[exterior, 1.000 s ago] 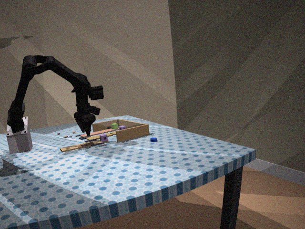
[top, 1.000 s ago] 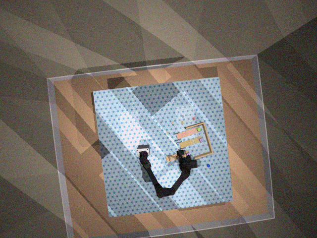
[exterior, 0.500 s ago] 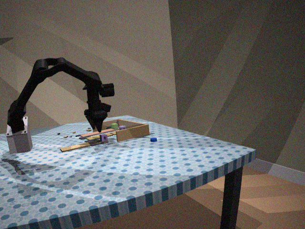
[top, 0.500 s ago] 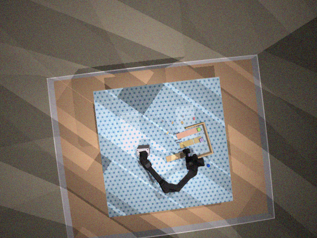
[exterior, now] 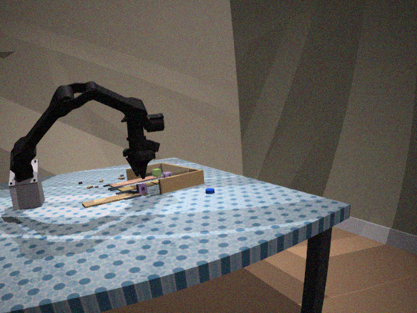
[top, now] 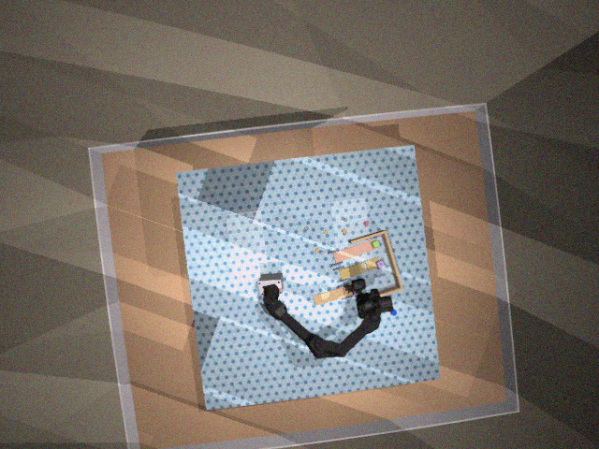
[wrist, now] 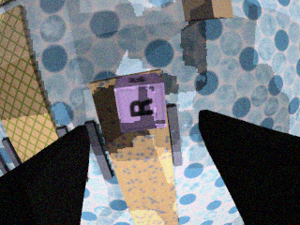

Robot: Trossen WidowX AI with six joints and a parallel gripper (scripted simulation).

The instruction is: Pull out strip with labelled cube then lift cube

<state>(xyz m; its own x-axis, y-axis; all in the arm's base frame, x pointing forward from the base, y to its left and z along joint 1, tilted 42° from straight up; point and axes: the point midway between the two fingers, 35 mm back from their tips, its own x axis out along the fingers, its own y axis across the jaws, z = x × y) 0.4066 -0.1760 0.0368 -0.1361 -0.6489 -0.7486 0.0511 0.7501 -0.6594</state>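
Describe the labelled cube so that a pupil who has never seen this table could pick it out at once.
Find the wooden frame on the dotted table; three strips run out of its open side. The nearest strip is pulled furthest out, and the purple cube sits on it below the gripper. Unlike the green cube, it has a dark letter on it.

My table (exterior: 208, 232) has a blue cloth with dark blue dots. On it lie a low brown wooden frame (exterior: 182, 180), three flat strips side by side (exterior: 111, 199), a little round blue cap (exterior: 210, 190), some tiny scattered bits (top: 326, 230), and my grey base block (exterior: 26, 194).
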